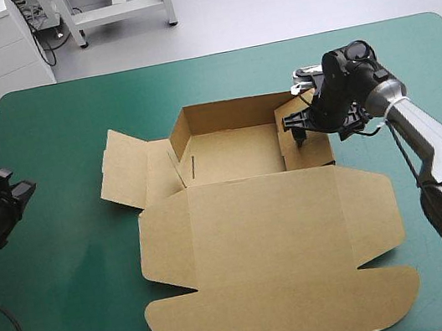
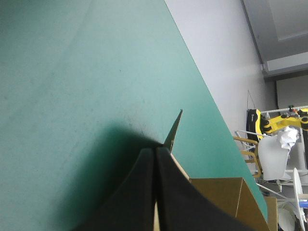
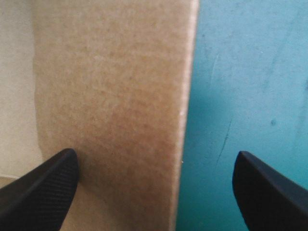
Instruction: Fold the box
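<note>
- The box (image 1: 266, 234) is found at ctr of the cover (image 1: 52, 117): tray half-formed at far end, lid (image 1: 280, 291) laid flat toward near edge.
- Far wall (image 1: 225, 115) and right wall (image 1: 308, 140) are raised; left flap (image 1: 124, 171) is splayed out to the left, not tucked yet.
- R gripper (image 1: 298, 134) is placed at the right wall, fingers spread wide; wall edge is straddled, nothing pinched.
- L gripper (image 1: 15, 193) is seen near left edge of cover, well apart from box, fingers pressed together on nothing.
- Handling (judged): board is taken as light and stiff, hinging only at the scores. Spring-back is expected if a wall is let go untucked. It prob. slides on cover, so a one-sided push may shift the whole sheet. Thin edges could be dented by a hard pinch.
- Hold (judged): walls/flaps are best pinched at free edge, mid-length, away from corners. Left flap is the likely hold for L gripper.
- High view only: whole layout, both arms, lid shape.
- R wrist view only: wide finger gap is confirmed w/ wall edge inside it and cover on one side, not readable from above.
- L wrist view only: the meeting fingers are shown clearly. A pointed board corner, prob. of left flap, is seen edge-on ahead of them.
</note>
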Motion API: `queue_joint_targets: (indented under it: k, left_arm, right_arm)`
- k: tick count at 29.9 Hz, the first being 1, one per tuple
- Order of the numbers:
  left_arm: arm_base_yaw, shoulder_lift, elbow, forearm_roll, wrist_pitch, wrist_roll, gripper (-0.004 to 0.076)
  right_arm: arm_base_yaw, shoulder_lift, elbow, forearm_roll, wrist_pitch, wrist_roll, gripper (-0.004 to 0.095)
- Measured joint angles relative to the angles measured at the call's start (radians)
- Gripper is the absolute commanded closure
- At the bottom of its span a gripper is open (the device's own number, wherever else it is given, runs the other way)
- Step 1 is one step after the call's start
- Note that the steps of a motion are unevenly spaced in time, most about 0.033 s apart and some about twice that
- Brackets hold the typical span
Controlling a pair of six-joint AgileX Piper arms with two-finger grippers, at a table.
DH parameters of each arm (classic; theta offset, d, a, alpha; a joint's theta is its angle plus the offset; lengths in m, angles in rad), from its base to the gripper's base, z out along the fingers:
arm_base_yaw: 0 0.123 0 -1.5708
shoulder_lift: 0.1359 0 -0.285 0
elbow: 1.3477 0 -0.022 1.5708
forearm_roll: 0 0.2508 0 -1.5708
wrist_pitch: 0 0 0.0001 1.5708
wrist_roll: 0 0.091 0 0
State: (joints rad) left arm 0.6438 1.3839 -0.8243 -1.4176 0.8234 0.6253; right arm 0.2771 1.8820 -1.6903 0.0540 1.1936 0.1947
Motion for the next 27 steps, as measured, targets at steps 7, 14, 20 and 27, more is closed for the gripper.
queue_joint_targets:
  k: [7,14,20,27]
  left_arm:
    - [-0.005,0.01,0.0,0.0,-0.004,0.0,0.0756]
    - [-0.006,0.019,0.0,0.0,-0.006,0.0,0.0756]
    - [-0.006,0.019,0.0,0.0,-0.002,0.0,0.0756]
    - [-0.014,0.019,0.0,-0.001,0.004,0.0,0.0756]
  right_arm:
    - [0.0,0.031,0.0,0.001,-0.009,0.001,0.0102]
    - [0.0,0.031,0.0,0.004,0.001,0.003,0.0482]
    - [-0.001,0.031,0.0,-0.004,0.023,0.002,0.0916]
    - [-0.002,0.031,0.0,-0.007,0.024,-0.005,0.0916]
